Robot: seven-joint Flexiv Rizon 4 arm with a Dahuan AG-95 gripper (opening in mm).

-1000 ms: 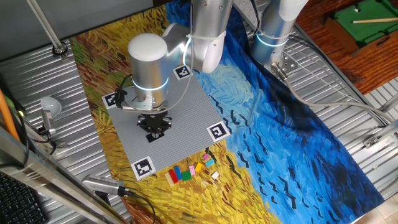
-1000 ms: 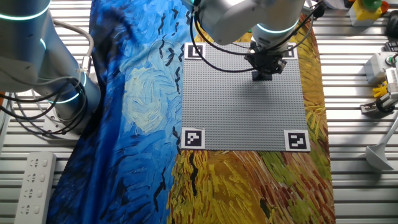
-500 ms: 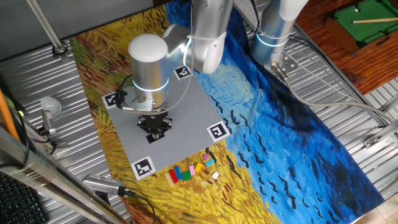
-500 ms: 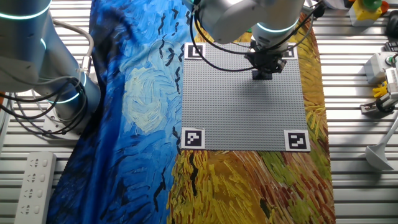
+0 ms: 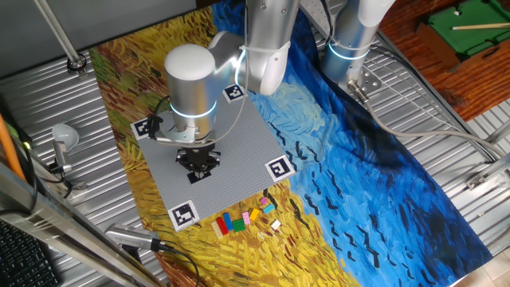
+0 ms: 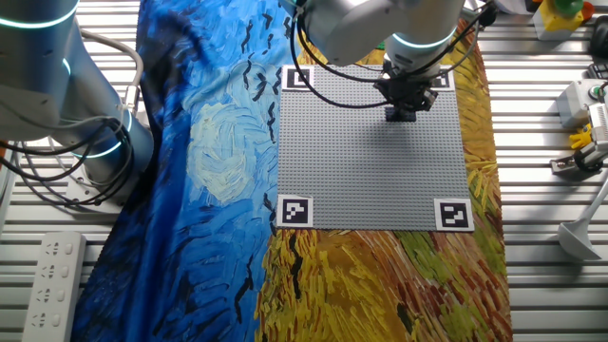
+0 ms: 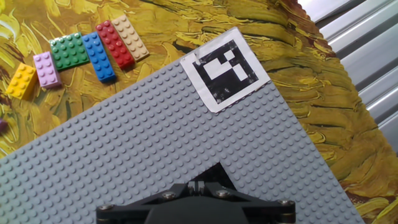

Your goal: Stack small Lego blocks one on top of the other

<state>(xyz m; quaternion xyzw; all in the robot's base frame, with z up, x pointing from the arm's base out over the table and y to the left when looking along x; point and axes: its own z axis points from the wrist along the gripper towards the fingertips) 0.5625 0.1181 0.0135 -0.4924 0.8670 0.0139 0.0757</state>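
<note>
Several small Lego blocks lie in a row on the yellow cloth just off the grey baseplate (image 7: 155, 143): yellow (image 7: 22, 81), pink (image 7: 46, 68), green (image 7: 70, 50), blue (image 7: 99, 56), red (image 7: 114, 43) and tan (image 7: 130, 37). In one fixed view the same row (image 5: 231, 223) sits below the plate's (image 5: 239, 143) near edge, with loose pieces (image 5: 267, 207) to its right. My gripper (image 5: 197, 170) is low over the plate (image 6: 370, 161), well apart from the blocks. Its fingertips (image 7: 204, 184) are pressed together, and I see nothing between them.
Black-and-white square markers (image 7: 225, 68) sit at the plate's corners. My own arm's base (image 6: 57, 104) stands by the blue cloth to the left. Ribbed metal table edges, cables and a power strip (image 6: 47, 285) surround the cloth.
</note>
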